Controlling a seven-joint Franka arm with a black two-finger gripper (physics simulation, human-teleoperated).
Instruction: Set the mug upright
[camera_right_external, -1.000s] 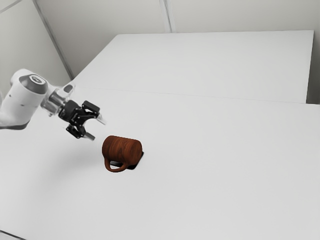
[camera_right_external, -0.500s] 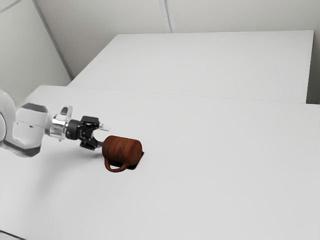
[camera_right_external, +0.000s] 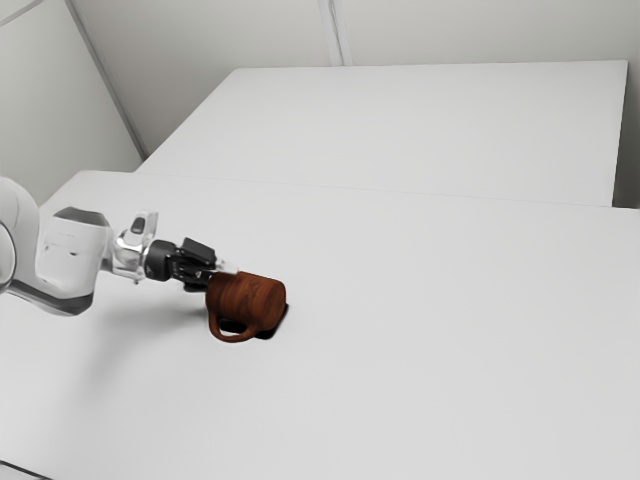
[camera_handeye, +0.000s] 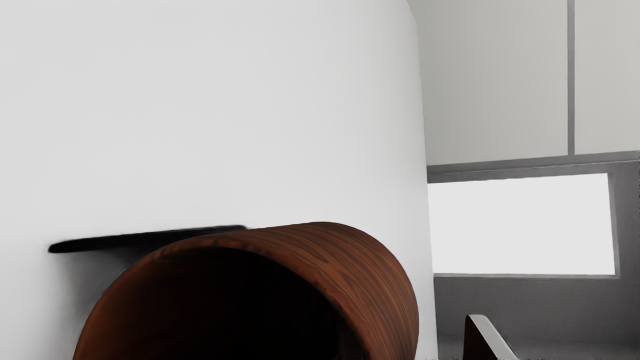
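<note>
A bare, lab-like room, its exact kind unclear. A white robot arm (camera_right_external: 68, 255) is reaching over a broad white table (camera_right_external: 450, 350). Pale walls (camera_right_external: 200, 30) are rising beyond the table's far edge, 1 vertical strip (camera_right_external: 336, 35) dividing them. In the wrist view, 1 bright white rectangle (camera_handeye: 520, 225) is standing out against dark grey (camera_handeye: 525, 305).

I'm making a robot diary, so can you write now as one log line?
mug: on its side | end effector: open, at mug's mouth | status: not yet upright

High side view, wrist close-up, mug (camera_right_external: 250, 302) shared
</note>
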